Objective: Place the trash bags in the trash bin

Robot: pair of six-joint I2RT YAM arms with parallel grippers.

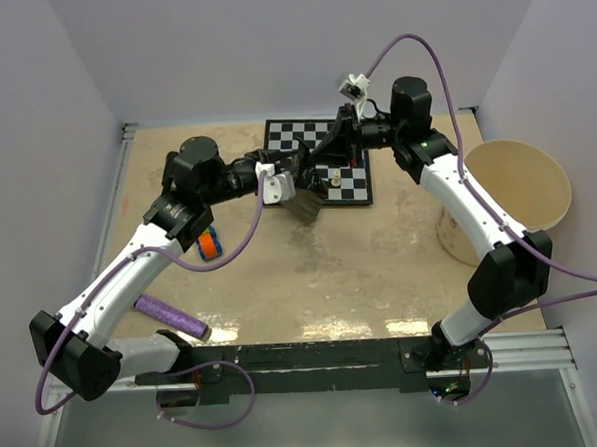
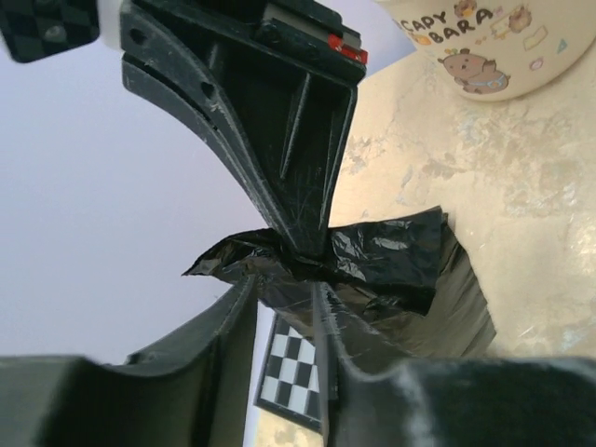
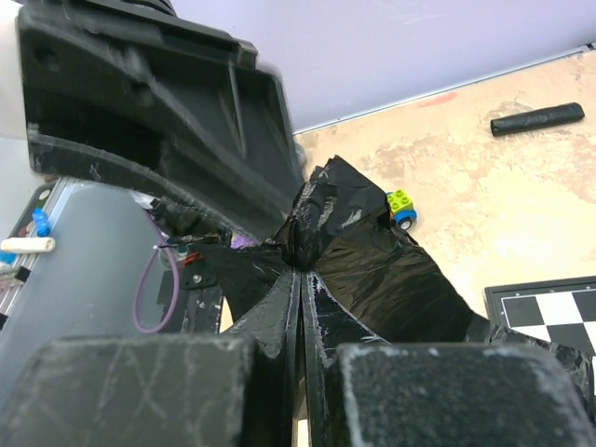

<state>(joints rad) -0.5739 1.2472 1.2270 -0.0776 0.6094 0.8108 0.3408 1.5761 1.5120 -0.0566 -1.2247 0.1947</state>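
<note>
Right gripper (image 3: 300, 265) clamps the trash bag (image 3: 372, 270) at the chessboard's (image 1: 304, 135) edge; left gripper (image 2: 284, 293) straddles it, grip indeterminate. No bag shows inside the trash bin (image 1: 536, 161); transfer judged outstanding.

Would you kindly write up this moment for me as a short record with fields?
trash bag: crumpled black film, held up between both grippers, at the near edge of the chessboard
right gripper: shut on the trash bag
left gripper: fingertips at the bag, slightly apart; grip unclear
trash bin: upright at the far right; nothing black visible inside
black roll: lying apart from both grippers
purple roll: lying at the near left, untouched
</note>
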